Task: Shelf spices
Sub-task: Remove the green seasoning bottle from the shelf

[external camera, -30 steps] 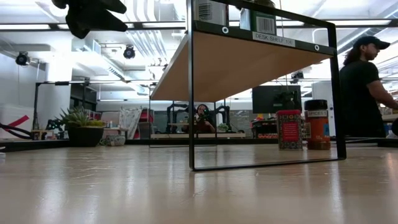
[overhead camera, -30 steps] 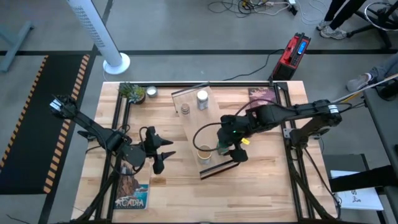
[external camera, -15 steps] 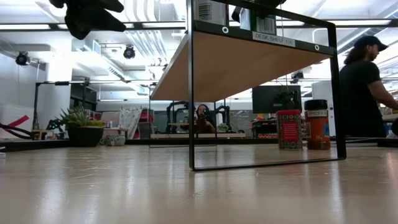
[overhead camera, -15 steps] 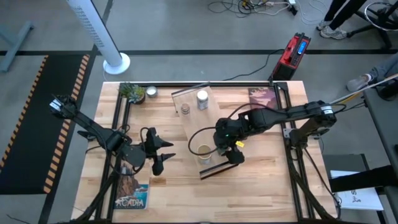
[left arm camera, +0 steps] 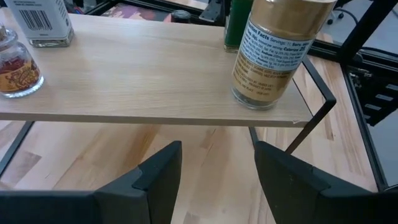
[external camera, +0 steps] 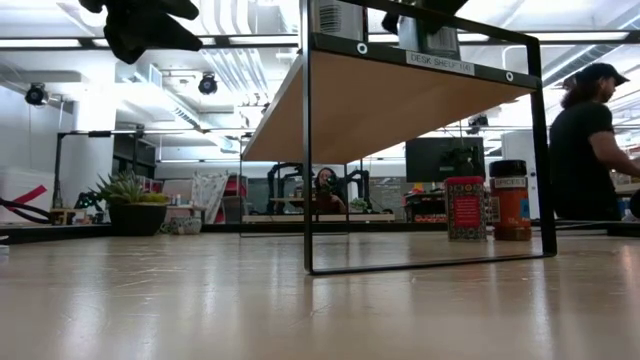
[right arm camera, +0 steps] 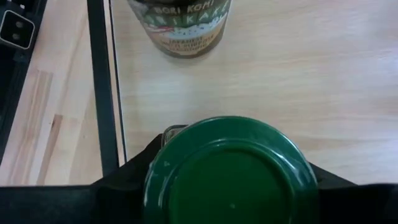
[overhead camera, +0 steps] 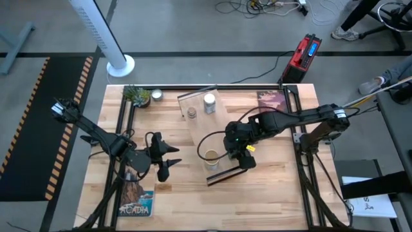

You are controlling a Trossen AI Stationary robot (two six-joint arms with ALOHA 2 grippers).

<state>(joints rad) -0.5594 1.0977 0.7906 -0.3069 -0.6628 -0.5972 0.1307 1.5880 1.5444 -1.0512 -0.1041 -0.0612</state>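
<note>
Right gripper (overhead camera: 235, 153) clamps the green-lidded jar (right arm camera: 231, 173) above the shelf (overhead camera: 201, 132), poised for placement; left gripper (overhead camera: 162, 156) waits, spread wide.

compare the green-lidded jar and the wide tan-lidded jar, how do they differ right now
The green-lidded jar sits between the right gripper fingers; the wide tan-lidded jar stands free, untouched. The green-lidded jar's cap is dark green, the tan-lidded jar's is tan, matching its gold body. The tan-lidded jar stands at the shelf end nearest the left gripper; the green one lies beyond it. Both are over the shelf.
</note>
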